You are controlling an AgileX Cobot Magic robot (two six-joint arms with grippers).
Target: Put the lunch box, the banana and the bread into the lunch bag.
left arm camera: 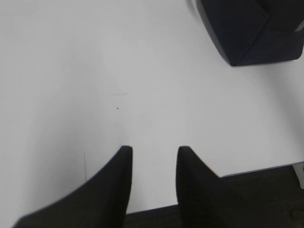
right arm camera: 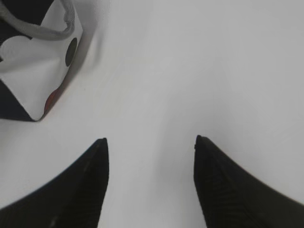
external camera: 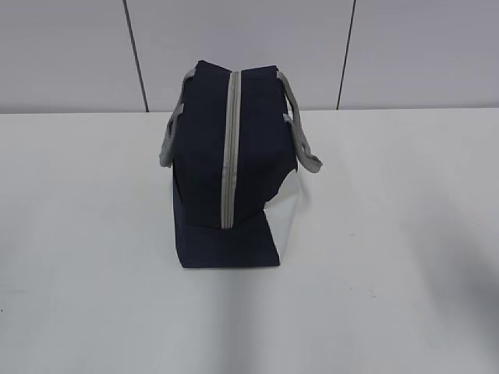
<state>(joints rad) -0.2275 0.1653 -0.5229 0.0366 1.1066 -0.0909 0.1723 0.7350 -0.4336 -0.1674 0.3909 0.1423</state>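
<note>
The dark navy lunch bag (external camera: 226,167) stands on the white table (external camera: 93,234), its grey zipper (external camera: 229,148) shut along the top and end, grey handles hanging at both sides. A corner of the lunch bag (left arm camera: 251,31) shows at the top right of the left wrist view; its white patterned side (right arm camera: 33,80) is at the top left of the right wrist view. My left gripper (left arm camera: 153,151) is open over bare table near the front edge, holding nothing. My right gripper (right arm camera: 150,140) is open wider, also empty. The lunch box, banana and bread are out of view. Neither arm appears in the exterior view.
The table's front edge (left arm camera: 247,168) runs just behind my left gripper, with dark floor beyond it. A grey panelled wall (external camera: 249,47) stands behind the table.
</note>
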